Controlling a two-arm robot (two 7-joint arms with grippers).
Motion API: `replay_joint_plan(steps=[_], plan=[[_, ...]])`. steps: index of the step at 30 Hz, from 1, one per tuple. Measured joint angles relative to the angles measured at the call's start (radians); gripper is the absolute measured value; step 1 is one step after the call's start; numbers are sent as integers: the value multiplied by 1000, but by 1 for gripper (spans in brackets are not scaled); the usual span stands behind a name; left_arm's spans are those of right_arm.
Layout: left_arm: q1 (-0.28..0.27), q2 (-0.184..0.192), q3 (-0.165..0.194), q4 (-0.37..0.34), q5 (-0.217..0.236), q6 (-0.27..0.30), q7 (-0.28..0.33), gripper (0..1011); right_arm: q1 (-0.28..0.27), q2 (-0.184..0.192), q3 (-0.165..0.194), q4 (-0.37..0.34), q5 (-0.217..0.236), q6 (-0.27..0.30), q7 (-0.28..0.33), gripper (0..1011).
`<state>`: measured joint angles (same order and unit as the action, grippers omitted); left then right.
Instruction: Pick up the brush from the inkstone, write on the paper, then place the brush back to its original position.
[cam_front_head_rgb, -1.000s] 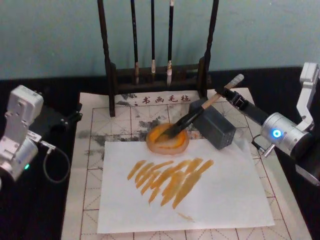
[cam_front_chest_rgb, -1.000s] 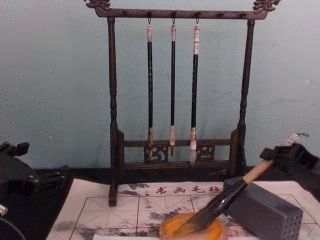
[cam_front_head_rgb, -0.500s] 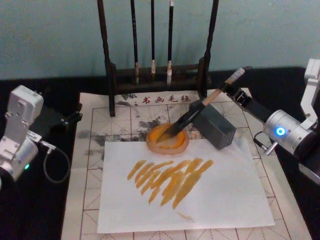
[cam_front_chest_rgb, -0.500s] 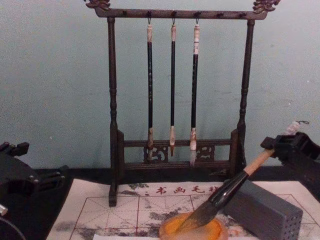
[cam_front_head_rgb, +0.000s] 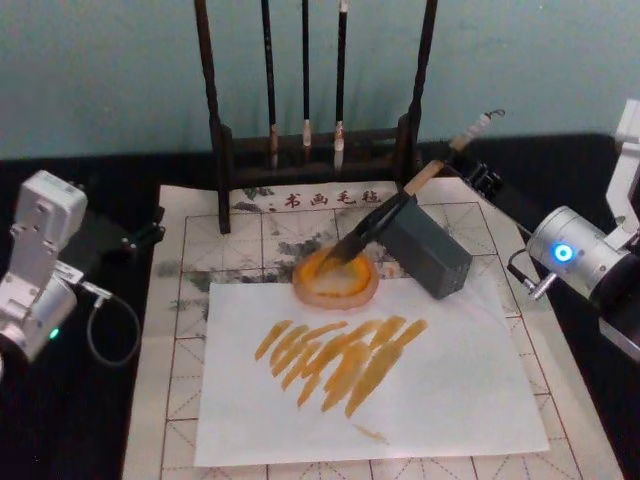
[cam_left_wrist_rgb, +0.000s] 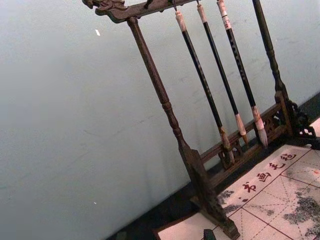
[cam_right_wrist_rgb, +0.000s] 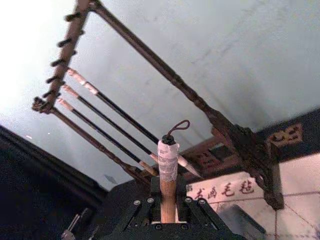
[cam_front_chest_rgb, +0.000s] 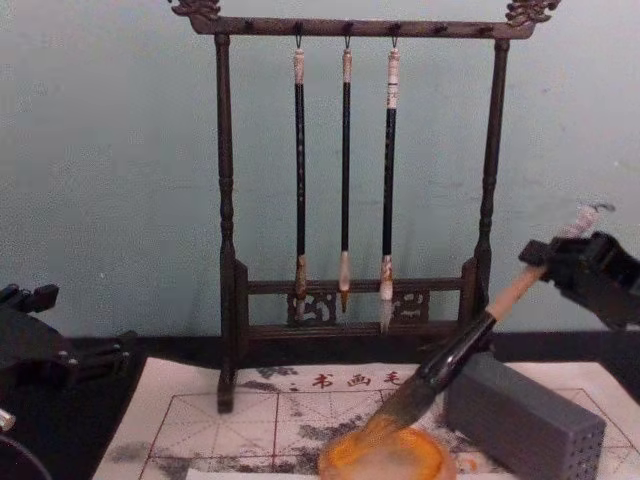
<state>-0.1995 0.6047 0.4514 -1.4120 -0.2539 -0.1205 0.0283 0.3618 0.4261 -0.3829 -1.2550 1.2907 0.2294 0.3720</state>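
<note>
- Grip first: right gripper (cam_front_head_rgb: 466, 163) fingers are pinched on the brush (cam_front_head_rgb: 400, 200), high on the tan handle just below the whitish cap. It sits centred in the right wrist view, so I'd leave the grip as is.
- Brush is tilted, bristles down in the orange inkstone (cam_front_head_rgb: 340, 295), handle passing over the grey block (cam_front_head_rgb: 432, 252); can't tell if they touch.
- My read: lifting out to write. I'd go up along the handle axis, slow, so the bristles don't drag the dish or flick ink.
- Clear the block and the brush rack (cam_front_head_rgb: 320, 150) behind it before swinging toward me.
- Then more upright over the paper (cam_front_head_rgb: 180, 340) and the white sheet (cam_front_head_rgb: 460, 390) on it, which already has orange strokes.
- Left gripper (cam_front_head_rgb: 150, 232) parked at left, off the paper; not needed.
</note>
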Motion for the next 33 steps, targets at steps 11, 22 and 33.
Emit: replay_joint_plan(steps=[11,22,33], plan=[[0,0,0,0,0,0,0,1001,-5,46,-50,-77,-70,-75,13,200],[0,0,0,0,0,0,0,1001,-21,79,-72,-133,-146,-126,41,200],[0,0,0,0,0,0,0,1001,-37,89,-81,-170,-199,-141,71,200]])
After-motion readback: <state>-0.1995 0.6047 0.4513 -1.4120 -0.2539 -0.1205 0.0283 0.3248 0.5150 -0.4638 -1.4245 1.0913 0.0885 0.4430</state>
